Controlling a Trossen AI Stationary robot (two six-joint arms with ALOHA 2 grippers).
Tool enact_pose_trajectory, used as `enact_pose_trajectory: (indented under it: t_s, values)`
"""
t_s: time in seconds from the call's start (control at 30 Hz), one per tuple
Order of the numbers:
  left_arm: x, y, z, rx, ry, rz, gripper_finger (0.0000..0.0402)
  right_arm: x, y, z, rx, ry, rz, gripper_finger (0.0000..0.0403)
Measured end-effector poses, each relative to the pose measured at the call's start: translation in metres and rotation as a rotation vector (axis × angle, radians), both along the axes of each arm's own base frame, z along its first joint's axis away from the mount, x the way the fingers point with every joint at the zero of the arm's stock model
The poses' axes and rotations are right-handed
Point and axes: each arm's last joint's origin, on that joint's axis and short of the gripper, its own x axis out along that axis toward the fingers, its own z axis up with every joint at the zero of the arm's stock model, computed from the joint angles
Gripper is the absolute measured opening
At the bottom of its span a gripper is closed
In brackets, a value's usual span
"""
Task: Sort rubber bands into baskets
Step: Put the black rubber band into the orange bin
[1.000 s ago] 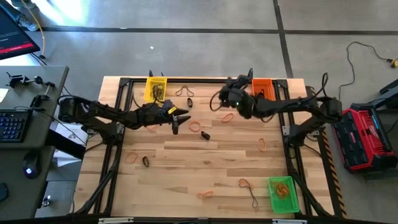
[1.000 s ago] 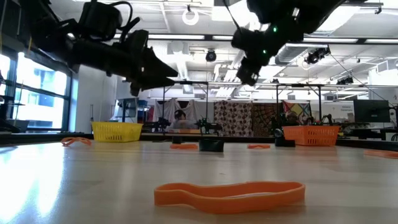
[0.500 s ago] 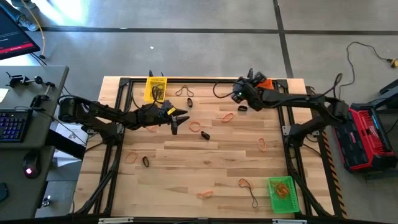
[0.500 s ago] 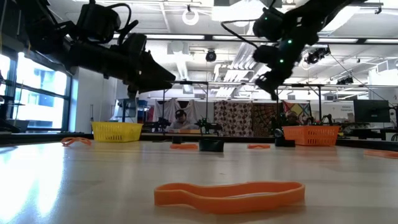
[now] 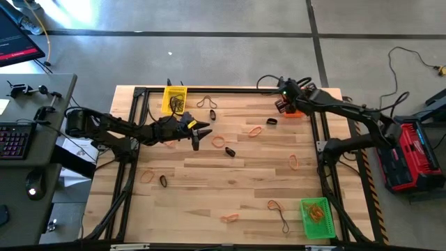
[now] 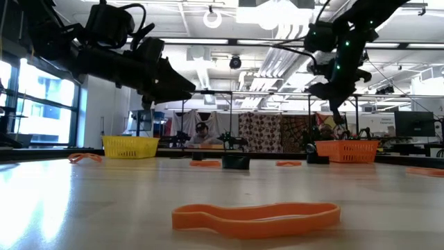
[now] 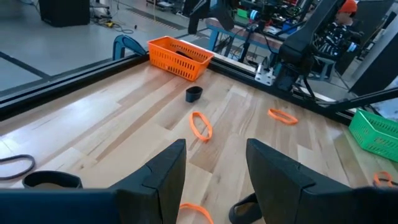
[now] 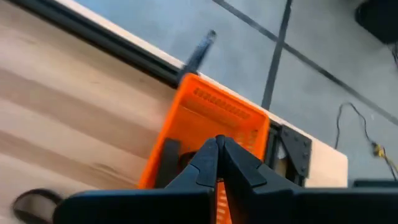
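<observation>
My right gripper [image 5: 287, 106] is shut and hovers over the orange basket [image 5: 298, 110] at the table's far right corner, also in the low view [image 6: 338, 114]. No orange rubber band [image 8: 219, 194] shows between its fingers. My left gripper [image 5: 198, 134] is open and empty, above the table near the yellow basket [image 5: 174, 99]. The green basket [image 5: 315, 216] stands at the near right. Loose bands lie flat on the table: orange ones [image 5: 254, 130] [image 5: 219, 141] and black ones [image 5: 270, 120] [image 5: 230, 151]. My right gripper pinches no orange rubber band between its two shut fingers; only a narrow orange strip [image 8: 219, 194] of the basket shows in the gap behind the fingertips. The fingers point down from above over the orange basket [image 8: 214, 124].
More bands lie about: orange ones [image 5: 294, 162] [image 5: 146, 176] [image 5: 230, 217] [image 5: 274, 205], black ones [image 5: 163, 181] [image 5: 285, 223], an olive one [image 5: 205, 103]. An orange band [image 6: 257, 215] lies close in the low view. A black frame [image 5: 230, 89] runs along the table's edges.
My right gripper has gone toward the table's far right corner, from above the bands near the far middle to over the orange basket, staying shut.
</observation>
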Motion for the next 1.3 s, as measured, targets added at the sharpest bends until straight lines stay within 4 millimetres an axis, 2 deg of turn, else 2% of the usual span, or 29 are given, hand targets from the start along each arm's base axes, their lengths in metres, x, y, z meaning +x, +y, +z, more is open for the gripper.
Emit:
enact_pose_trajectory:
  t_s: [0.13, 0.3, 0.47, 0.6, 0.97, 1.3]
  values:
    - [0.000, 0.000, 0.000, -0.002, 0.000, -0.005, 0.0161, -0.010, -0.010, -0.007, 0.005, -0.018, -0.050, 0.0000]
    - [0.000, 0.000, 0.000, -0.003, 0.000, -0.008, 0.0161, -0.022, -0.020, -0.033, 0.031, -0.097, -0.058, 0.0000]
    - [0.000, 0.000, 0.000, -0.004, -0.001, -0.010, 0.0161, -0.037, -0.017, -0.064, 0.053, -0.100, -0.108, 0.0000]
    - [0.000, 0.000, 0.000, -0.004, -0.002, -0.010, 0.0161, -0.044, -0.011, -0.081, 0.075, -0.080, -0.117, 0.0000]
    - [0.000, 0.000, 0.000, -0.020, -0.009, -0.006, 0.0161, -0.048, -0.011, -0.087, 0.149, -0.168, -0.110, 0.0009]
    - [0.000, 0.000, 0.000, -0.002, -0.004, -0.010, 0.0161, -0.047, -0.012, -0.084, 0.140, -0.180, -0.120, 0.0099]
